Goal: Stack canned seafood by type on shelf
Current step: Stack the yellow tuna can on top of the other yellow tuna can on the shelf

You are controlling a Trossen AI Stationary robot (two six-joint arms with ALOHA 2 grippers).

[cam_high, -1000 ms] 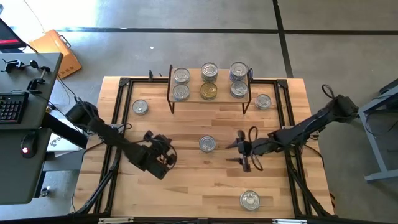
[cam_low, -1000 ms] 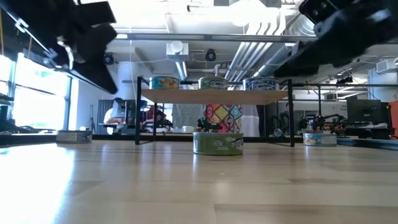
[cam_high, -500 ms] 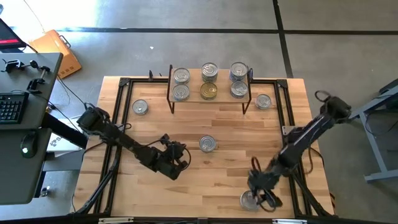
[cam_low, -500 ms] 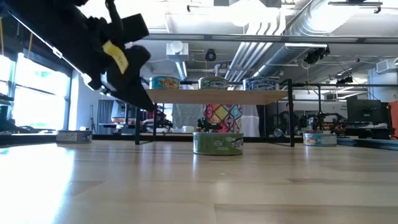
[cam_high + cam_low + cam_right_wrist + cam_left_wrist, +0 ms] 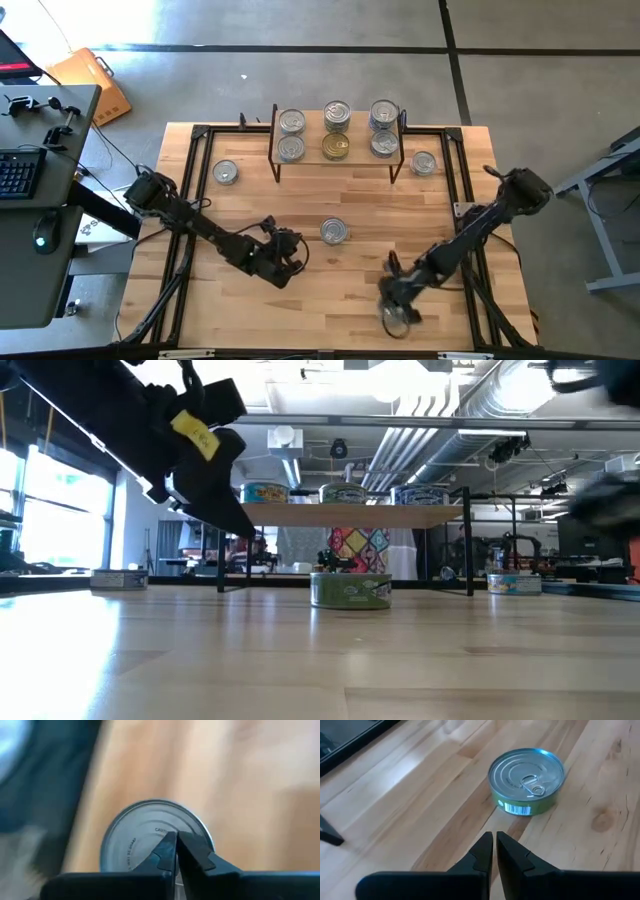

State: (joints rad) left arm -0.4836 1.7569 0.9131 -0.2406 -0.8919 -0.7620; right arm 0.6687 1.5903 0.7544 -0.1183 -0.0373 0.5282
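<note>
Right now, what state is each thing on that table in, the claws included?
Left gripper: shut, empty, near the green tin.
Right gripper: shut, empty, over the front tin.
Green tin: upright, mid-table, lid sealed.
Front tin: upright on the table.
Shelf: holds six tins, upright.
Left tin: upright beside the shelf.
Right tin: upright beside the shelf.

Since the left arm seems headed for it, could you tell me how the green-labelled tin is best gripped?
Grip the green-labelled tin across its round side wall, coming straight down from above. It sits upright and alone, too short for a side approach. The left gripper must open first.
</note>
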